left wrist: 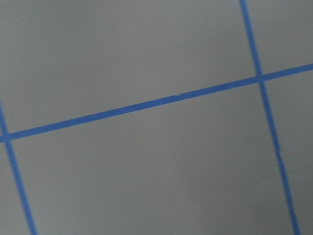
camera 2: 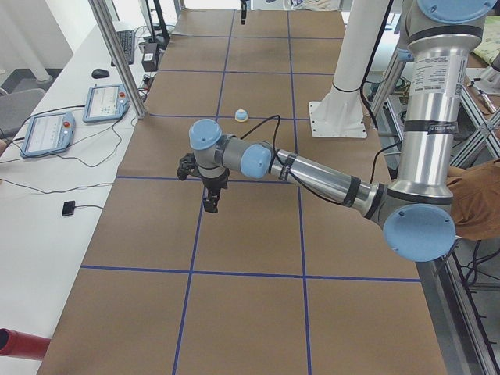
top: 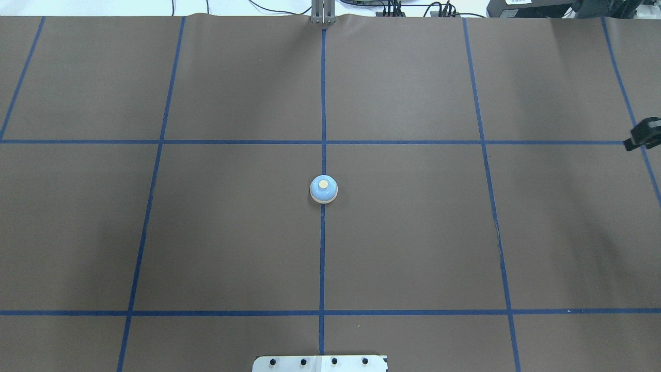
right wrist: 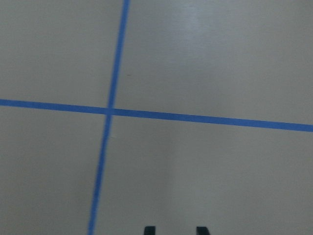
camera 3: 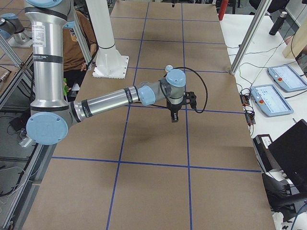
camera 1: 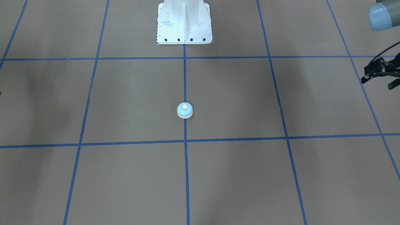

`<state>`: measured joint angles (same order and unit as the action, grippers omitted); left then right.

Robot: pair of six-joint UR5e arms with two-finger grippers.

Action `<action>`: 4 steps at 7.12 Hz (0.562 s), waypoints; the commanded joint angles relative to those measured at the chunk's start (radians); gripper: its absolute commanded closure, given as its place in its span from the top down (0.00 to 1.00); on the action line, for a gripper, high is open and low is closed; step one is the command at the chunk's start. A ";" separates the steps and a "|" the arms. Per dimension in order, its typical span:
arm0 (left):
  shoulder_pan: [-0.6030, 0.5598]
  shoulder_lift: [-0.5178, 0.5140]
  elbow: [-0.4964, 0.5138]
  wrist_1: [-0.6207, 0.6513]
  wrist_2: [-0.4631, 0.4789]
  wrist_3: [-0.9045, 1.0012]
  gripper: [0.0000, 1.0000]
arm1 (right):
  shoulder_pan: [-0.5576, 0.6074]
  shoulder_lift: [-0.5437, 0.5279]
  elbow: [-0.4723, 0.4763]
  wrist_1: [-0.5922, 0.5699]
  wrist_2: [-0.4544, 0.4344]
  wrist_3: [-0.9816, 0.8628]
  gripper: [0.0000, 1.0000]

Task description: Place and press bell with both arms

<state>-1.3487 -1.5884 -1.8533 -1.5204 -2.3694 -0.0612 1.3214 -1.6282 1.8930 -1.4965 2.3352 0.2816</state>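
Note:
The small light-blue bell (top: 324,189) with a cream button stands upright on the centre blue line of the brown table; it also shows in the front view (camera 1: 184,110). My left gripper (camera 1: 376,82) hangs far off to the bell's side at the front view's right edge, cut off; it is open. My right gripper (top: 642,137) is at the overhead view's right edge, equally far from the bell. In the right wrist view its two fingertips (right wrist: 149,230) stand apart over bare table, empty. Neither wrist view shows the bell.
Blue tape lines (top: 323,258) divide the table into a grid. The white pedestal base (camera 1: 184,23) stands at the robot's side of the table. Tablets (camera 2: 47,131) and cables lie on the white bench beside the table.

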 commanded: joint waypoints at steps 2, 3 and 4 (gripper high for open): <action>-0.084 0.085 0.006 -0.006 0.053 0.121 0.99 | 0.156 -0.105 -0.040 0.002 0.038 -0.215 1.00; -0.084 0.084 0.011 -0.006 0.052 0.109 0.99 | 0.159 -0.105 -0.048 0.002 0.030 -0.240 1.00; -0.084 0.087 0.014 -0.007 0.044 0.110 1.00 | 0.159 -0.102 -0.049 0.001 0.026 -0.242 1.00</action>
<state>-1.4302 -1.5064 -1.8433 -1.5265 -2.3233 0.0492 1.4750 -1.7302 1.8496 -1.4945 2.3668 0.0562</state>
